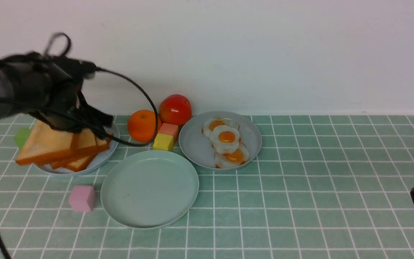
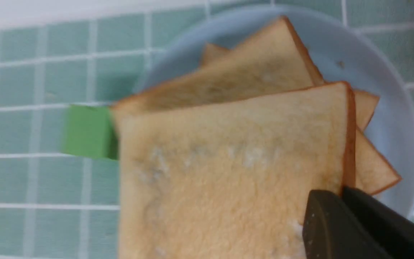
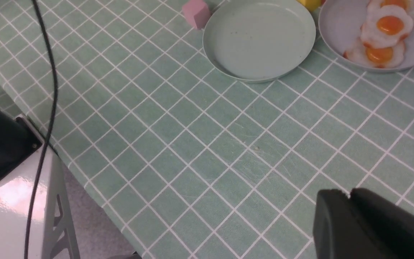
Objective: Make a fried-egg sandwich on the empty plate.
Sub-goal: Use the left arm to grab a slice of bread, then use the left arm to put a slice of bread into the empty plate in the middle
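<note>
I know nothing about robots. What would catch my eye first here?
The black left gripper pinches the top toast slice of a stack on the blue-grey plate, far left. Three glossy fried eggs overlap on a grey plate further right, and a bare mint plate sits nearer, between them.

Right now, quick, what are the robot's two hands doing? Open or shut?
Left gripper: shut on the top square golden toast slice with the orange-brown crust.
Right gripper: shut, holding nothing.

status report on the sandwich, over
Left gripper shut on top toast slice. Right gripper far right, jaws unclear. Empty plate bare. Pink cube beside it.
</note>
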Robot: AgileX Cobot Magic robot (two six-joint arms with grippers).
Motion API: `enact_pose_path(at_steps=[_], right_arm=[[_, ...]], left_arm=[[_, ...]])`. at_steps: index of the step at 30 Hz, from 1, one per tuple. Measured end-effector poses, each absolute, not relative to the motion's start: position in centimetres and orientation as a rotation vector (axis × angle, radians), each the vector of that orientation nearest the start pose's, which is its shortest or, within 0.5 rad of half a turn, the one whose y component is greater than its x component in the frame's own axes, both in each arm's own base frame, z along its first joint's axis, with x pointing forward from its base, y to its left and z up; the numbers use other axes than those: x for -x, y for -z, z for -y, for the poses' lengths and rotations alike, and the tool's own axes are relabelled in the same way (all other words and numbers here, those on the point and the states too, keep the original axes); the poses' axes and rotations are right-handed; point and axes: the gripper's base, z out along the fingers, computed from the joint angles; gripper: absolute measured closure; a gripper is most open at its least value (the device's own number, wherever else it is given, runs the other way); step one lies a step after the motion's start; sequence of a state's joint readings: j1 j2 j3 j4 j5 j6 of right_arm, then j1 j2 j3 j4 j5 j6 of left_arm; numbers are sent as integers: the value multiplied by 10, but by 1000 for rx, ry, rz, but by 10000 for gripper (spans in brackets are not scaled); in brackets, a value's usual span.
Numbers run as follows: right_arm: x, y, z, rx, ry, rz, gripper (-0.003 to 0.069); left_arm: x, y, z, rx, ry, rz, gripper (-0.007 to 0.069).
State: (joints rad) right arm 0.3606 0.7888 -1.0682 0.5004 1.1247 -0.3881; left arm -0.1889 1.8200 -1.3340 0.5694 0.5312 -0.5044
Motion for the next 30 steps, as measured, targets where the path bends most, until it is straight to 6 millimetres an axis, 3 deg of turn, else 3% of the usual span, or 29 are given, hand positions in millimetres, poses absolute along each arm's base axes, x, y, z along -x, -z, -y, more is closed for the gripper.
enact_pose_path(at_steps=[3, 5, 6, 7, 8, 12, 16, 22, 28, 30], right_arm=[[-96, -408, -78, 809, -614, -2116, 582], [-96, -408, -78, 815, -611, -2113, 582], [-96, -408, -78, 825, -606, -2108, 582], [-96, -408, -78, 825, -606, -2108, 582], [-96, -408, -78, 836, -602, -2102, 580], [-96, -408, -78, 846, -596, -2096, 577], [-96, -408, -78, 850, -594, -2094, 577], [-95, -407, -78, 859, -595, -2100, 573], [-94, -407, -78, 860, -597, -2106, 541], [-96, -407, -78, 827, -592, -2108, 491]], left_arm=[[-377, -278, 70, -190, -261, -2388, 615], [-363, -288, 90, -252, -238, -2403, 615], [-350, -290, 112, -317, -203, -2441, 615], [-349, -290, 112, -317, -203, -2440, 615], [-335, -287, 140, -422, -156, -2474, 615], [-318, -265, 189, -618, -98, -2507, 615], [-320, -236, 208, -701, -101, -2536, 617], [-329, -199, 218, -758, -126, -2571, 618], [-333, -192, 220, -781, -128, -2552, 552], [-333, -193, 221, -783, -125, -2545, 468]])
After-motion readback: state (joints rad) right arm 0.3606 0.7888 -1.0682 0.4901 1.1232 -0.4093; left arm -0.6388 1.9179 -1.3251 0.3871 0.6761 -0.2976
